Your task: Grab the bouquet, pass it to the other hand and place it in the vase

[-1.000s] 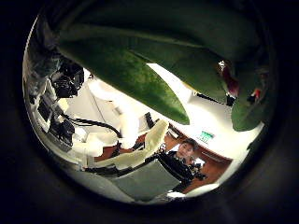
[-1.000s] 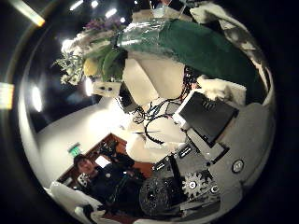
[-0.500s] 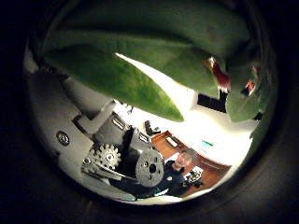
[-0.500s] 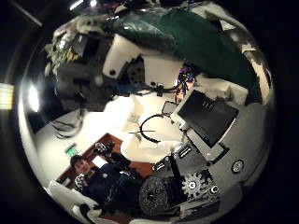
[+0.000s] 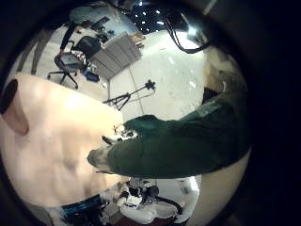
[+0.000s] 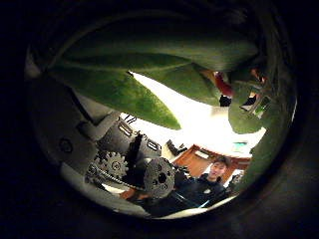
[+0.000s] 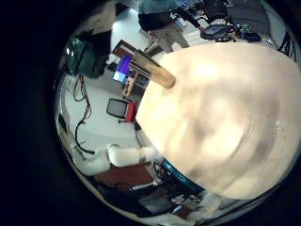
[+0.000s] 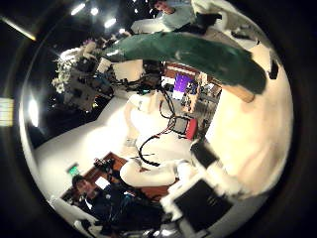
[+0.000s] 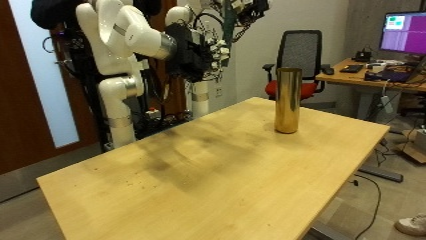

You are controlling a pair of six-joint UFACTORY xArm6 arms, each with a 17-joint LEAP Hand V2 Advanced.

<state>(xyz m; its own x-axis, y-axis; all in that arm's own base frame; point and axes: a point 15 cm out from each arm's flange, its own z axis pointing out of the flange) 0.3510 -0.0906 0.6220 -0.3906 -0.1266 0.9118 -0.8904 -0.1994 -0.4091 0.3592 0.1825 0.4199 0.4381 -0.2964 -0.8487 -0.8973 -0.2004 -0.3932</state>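
**Left hand held the bouquet high, well apart from the vase**

Left hand (image 9: 200,48) was closed around the wrapped stems of the bouquet (image 8: 188,55), which sat in the air beyond the far edge of the desk (image 9: 200,170). Leaves filled that palm's view, so the bundle lay close against it, its long axis running across the palm. The right hand (image 8: 213,203) faced the bouquet from a little apart; whether its fingers were open could not be told. The tall golden vase (image 9: 286,100) stood upright on the desk, below the bouquet and off to one side.
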